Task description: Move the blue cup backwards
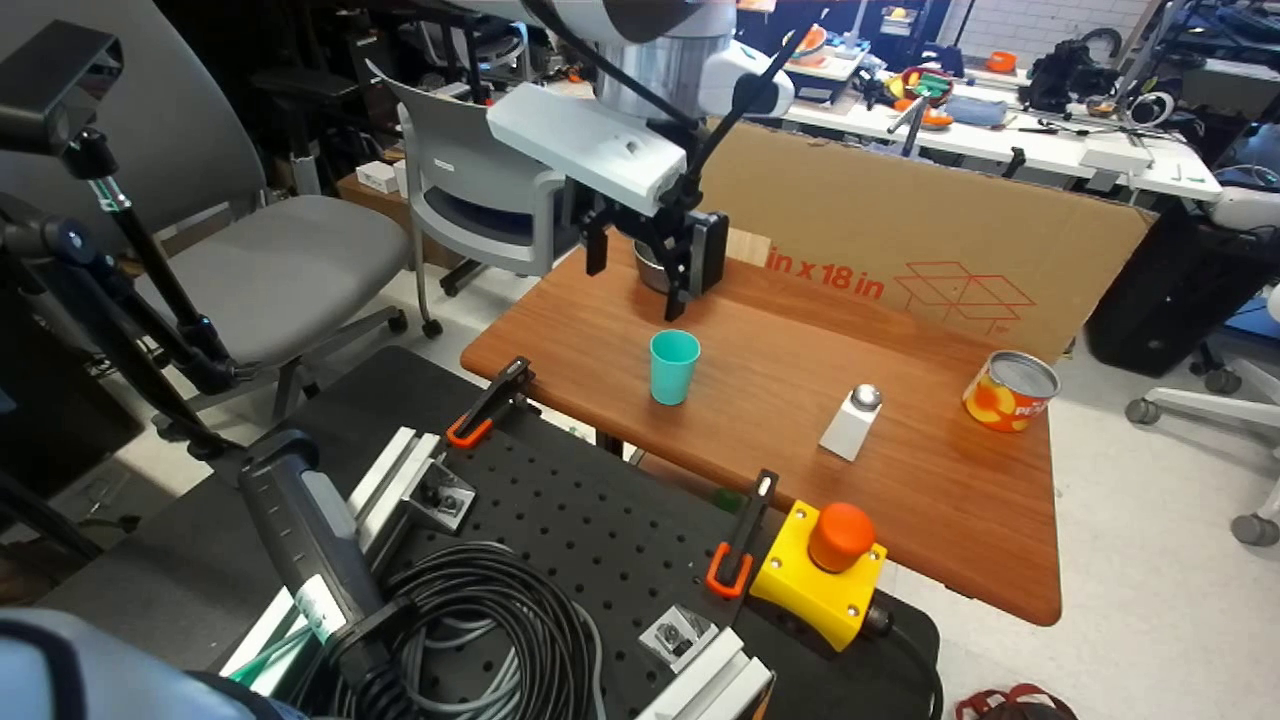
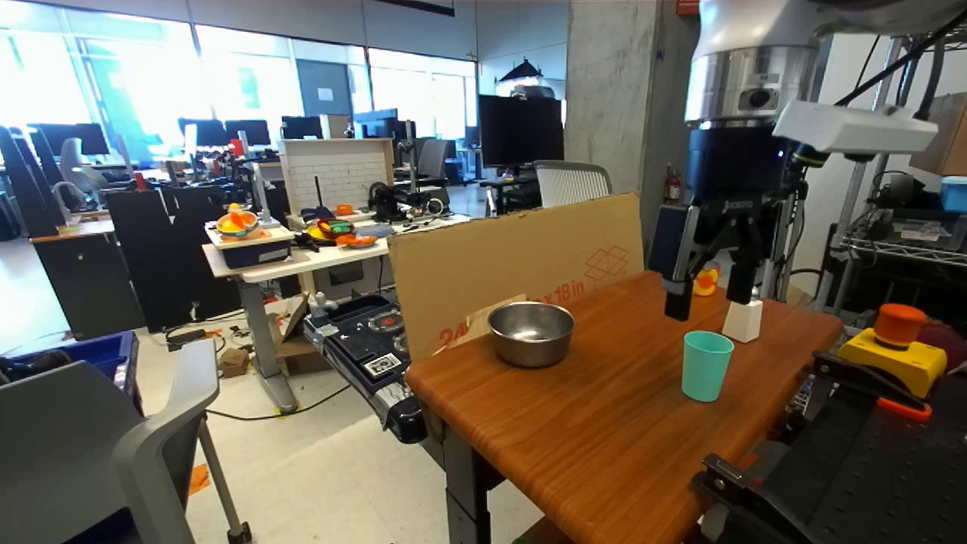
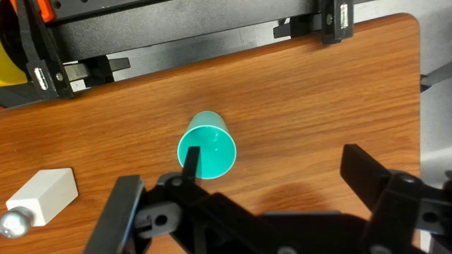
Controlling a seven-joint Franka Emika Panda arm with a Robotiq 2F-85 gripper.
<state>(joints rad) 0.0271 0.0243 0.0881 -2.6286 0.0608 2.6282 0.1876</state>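
Note:
The blue cup [image 1: 672,378] is a small teal tapered cup standing upright on the brown wooden table [image 1: 950,530]. It shows in an exterior view [image 2: 705,374] near the table edge beside the black base. My gripper [image 1: 636,286] is open and empty, above the table and apart from the cup; it shows in an exterior view [image 2: 709,299] higher than the cup's rim. In the wrist view, the gripper [image 3: 271,152] has its fingers wide apart. The left finger overlaps the cup [image 3: 216,155] in the picture, hiding a bit of its rim.
A white bottle [image 1: 850,428] with a metal ball top stands near the cup. A metal bowl [image 2: 531,344] stands toward the cardboard sheet [image 1: 900,225]. A peach can [image 1: 1010,392] stands near the table's end. Clamps [image 1: 745,535] and a yellow stop button box [image 1: 820,580] sit along the black base.

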